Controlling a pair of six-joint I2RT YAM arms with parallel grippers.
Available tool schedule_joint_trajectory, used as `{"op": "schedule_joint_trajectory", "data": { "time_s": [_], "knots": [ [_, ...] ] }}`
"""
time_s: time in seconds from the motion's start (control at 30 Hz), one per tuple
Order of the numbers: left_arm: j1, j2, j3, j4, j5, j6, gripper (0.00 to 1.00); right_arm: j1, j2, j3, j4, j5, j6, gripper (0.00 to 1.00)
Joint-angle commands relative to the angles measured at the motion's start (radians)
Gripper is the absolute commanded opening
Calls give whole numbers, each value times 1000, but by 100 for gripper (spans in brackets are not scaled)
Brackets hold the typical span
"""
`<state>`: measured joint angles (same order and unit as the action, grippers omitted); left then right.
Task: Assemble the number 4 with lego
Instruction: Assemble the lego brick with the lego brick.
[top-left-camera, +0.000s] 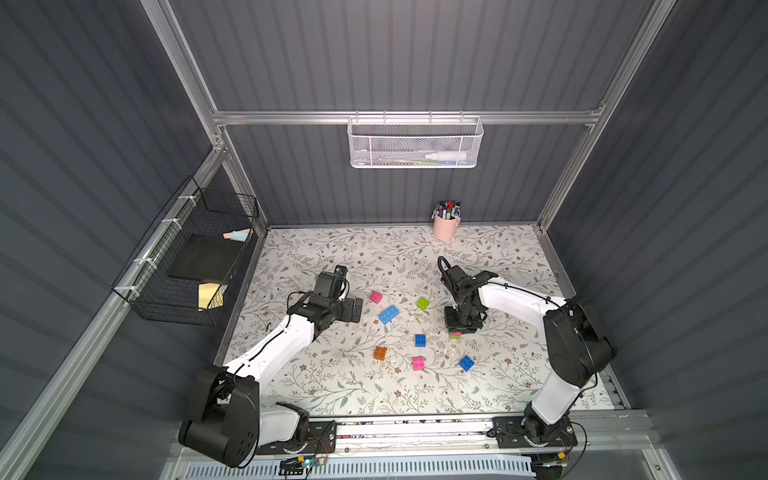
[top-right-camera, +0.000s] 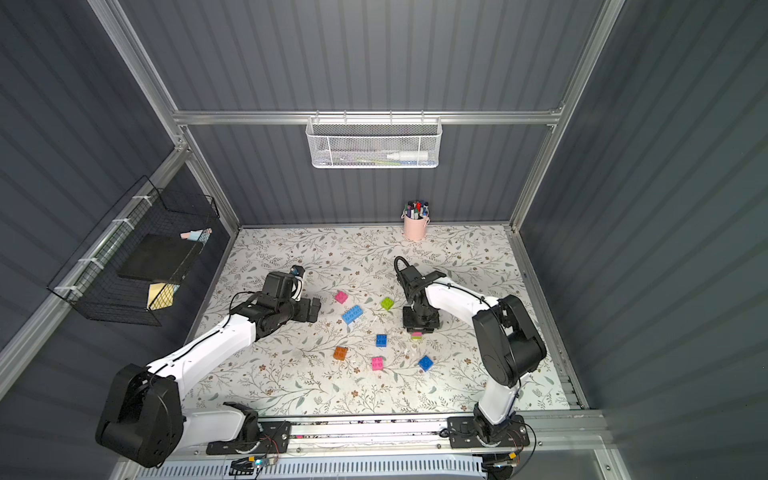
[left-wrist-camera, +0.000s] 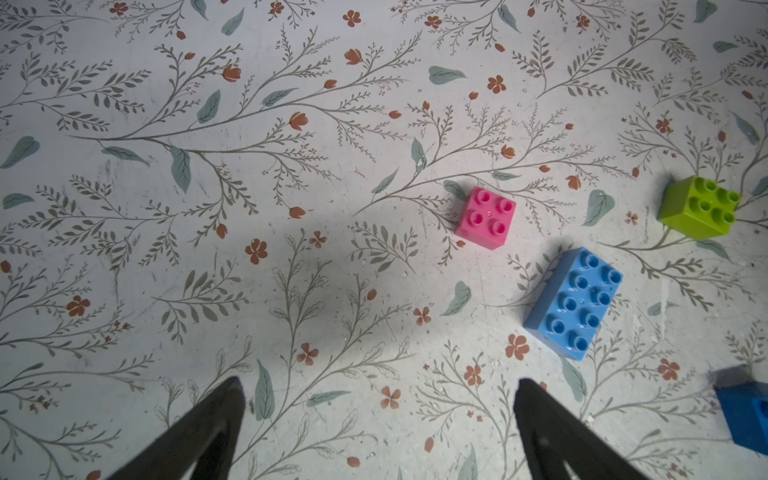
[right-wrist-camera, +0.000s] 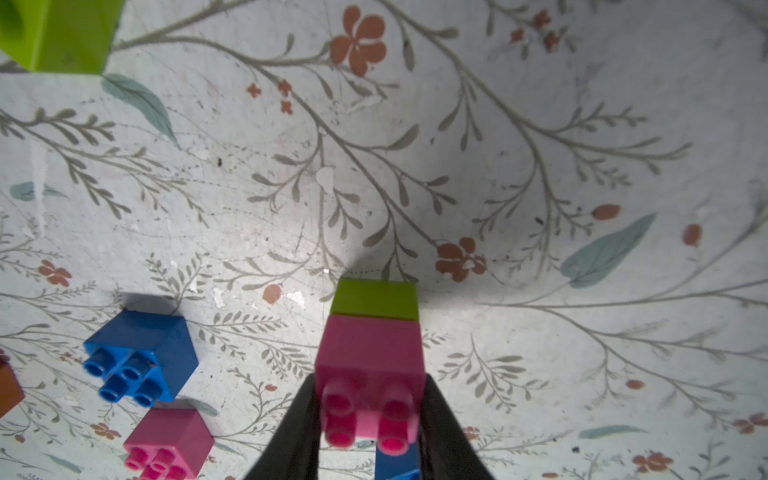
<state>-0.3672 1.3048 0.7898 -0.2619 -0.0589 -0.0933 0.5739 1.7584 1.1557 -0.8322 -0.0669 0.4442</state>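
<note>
Plastic studded lego (top-left-camera: 389, 314) lies loose mid-mat (top-left-camera: 332, 386): three blue (one long), two pink, one green, one orange. Right gripper (right-wrist-camera: 370, 382) points down, clamped on a pink-on-green stack (right-wrist-camera: 374, 332). Left gripper (left-wrist-camera: 379, 382) hovers over bare mat, its jaws wide apart and empty.

Pink-and-green lego (right-wrist-camera: 370, 353), floral table (right-wrist-camera: 602, 104)

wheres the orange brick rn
In a top view the orange brick sits on the mat, centre-front, just left of the front pink brick.
</note>
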Motion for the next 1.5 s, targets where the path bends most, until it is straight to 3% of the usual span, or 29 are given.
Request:
{"op": "schedule_joint_trajectory", "data": {
  "time_s": [0.0,0.2,0.43,0.83,1.1,1.23,1.47],
  "knots": [
    [-8,-29,-21,0,-14,11,99,-3,80,-28,-24,-13,-25,18],
    [-9,-22,-19,1,-12,10,99,-2,101,-36,-18,-14,-28,20],
    [-9,-29,-21,0,-13,11,99,-3,47,-2,-28,8,-16,45],
    [-9,-47,-22,-5,-19,10,99,-9,-14,74,-62,-22,-9,71],
    [-12,-44,-15,-13,9,11,100,-9,-214,33,-164,-21,-16,71],
    [-20,-35,2,-47,68,31,100,-6,-296,-35,-185,-93,-68,69],
    [-56,-13,28,-95,122,65,100,46,-319,-176,-164,-119,-78,71]
  ]
}}
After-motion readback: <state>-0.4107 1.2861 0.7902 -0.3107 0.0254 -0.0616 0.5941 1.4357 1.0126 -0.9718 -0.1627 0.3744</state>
